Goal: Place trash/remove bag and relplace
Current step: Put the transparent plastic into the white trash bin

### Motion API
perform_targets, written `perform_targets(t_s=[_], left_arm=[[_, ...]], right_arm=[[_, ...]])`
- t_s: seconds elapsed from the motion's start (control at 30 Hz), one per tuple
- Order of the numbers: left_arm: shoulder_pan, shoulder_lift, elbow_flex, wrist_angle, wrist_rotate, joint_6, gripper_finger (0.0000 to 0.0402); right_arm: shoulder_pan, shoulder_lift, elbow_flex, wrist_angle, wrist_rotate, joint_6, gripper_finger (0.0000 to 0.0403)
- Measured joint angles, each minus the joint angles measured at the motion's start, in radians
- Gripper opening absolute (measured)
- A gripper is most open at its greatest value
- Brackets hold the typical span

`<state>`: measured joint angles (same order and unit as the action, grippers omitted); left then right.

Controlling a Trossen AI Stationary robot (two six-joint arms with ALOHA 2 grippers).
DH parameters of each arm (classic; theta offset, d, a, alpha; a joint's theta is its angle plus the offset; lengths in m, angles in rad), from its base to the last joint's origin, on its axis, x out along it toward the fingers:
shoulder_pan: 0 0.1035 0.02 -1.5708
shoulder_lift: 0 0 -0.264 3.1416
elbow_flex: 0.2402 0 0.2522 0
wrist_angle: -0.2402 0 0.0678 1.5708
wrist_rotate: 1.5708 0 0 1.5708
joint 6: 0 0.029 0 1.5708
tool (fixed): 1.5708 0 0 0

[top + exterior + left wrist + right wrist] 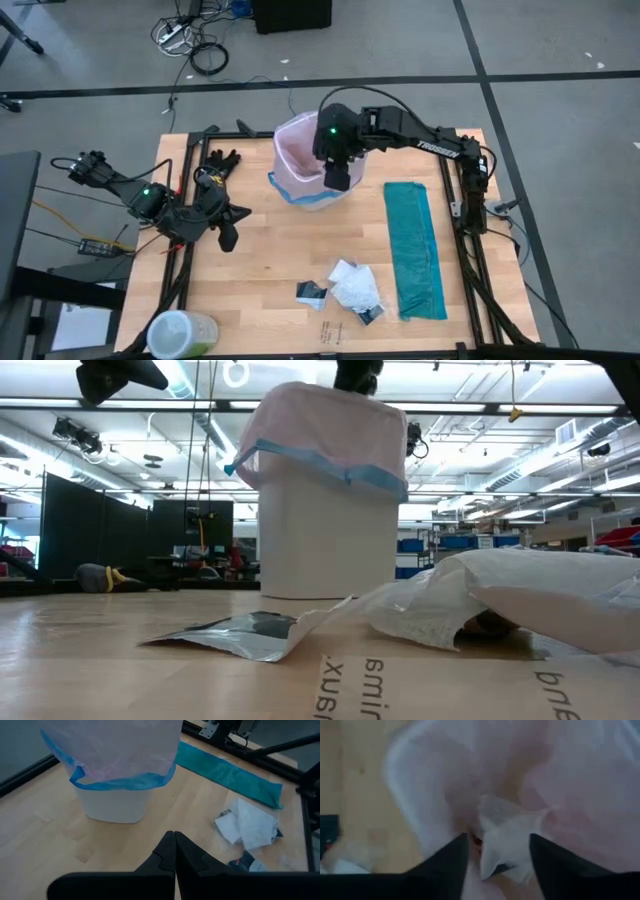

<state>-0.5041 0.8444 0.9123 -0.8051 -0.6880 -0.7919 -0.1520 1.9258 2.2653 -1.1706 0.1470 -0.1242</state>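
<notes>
hovering over the lined bin point(300, 190) near the desk's far edge, right gripper point(497, 852) spread wide, a crumpled white scrap point(507, 837) between the fingers and just below them, inside the bag point(296, 145) (whether touched or already loose, cannot tell). pink liner draped over the rim, blue band point(320, 460) hanging outside. more trash point(355, 288) lying near the desk's front edge, beside the folded teal bag point(415, 250) along the right side. left gripper point(174, 852) pressed together and empty, parked by the desk's left edge. best done by keeping well centred over the opening, letting the scrap fall clear before lifting straight up, and avoiding the thin liner wall, probably easy to snag and drag off the rim.
</notes>
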Motion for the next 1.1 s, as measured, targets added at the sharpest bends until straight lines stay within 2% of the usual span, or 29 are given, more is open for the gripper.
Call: perform_targets(t_s=[0.1,0.2,0.3,0.4,0.53,0.6,0.7,0.9,1.1], left_arm=[[0.000,0.000,0.000,-0.001,-0.006,0.025,0.0004],[0.000,0.000,0.000,-0.002,-0.020,0.027,0.0004],[0.000,0.000,0.000,-0.002,-0.025,0.028,0.0004],[0.000,0.000,0.000,-0.001,-0.029,0.028,0.0004],[0.000,0.000,0.000,-0.001,-0.042,0.028,0.0004],[0.000,0.000,0.000,0.000,-0.048,0.027,0.0004],[0.000,0.000,0.000,0.000,-0.048,0.026,0.0004],[0.000,0.000,0.000,0.000,-0.047,0.026,0.0004],[0.000,0.000,0.000,-0.001,-0.046,0.025,0.0004]], right_arm=[[0.047,-0.002,0.052,-0.006,0.058,-0.017,0.0262],[0.105,-0.029,0.085,-0.020,0.121,-0.018,0.0286],[0.166,-0.095,0.074,-0.021,0.124,0.025,0.0282],[0.246,-0.136,0.074,-0.069,0.097,0.181,0.0268],[0.375,-0.128,0.030,-0.279,0.123,0.364,0.0252],[0.429,-0.114,-0.033,-0.348,0.145,0.460,0.0250],[0.496,-0.113,-0.193,-0.311,0.152,0.575,0.0250],[0.569,-0.114,-0.521,0.000,0.145,0.671,0.0253],[0.556,-0.112,-0.790,0.292,0.107,0.762,0.0252]])
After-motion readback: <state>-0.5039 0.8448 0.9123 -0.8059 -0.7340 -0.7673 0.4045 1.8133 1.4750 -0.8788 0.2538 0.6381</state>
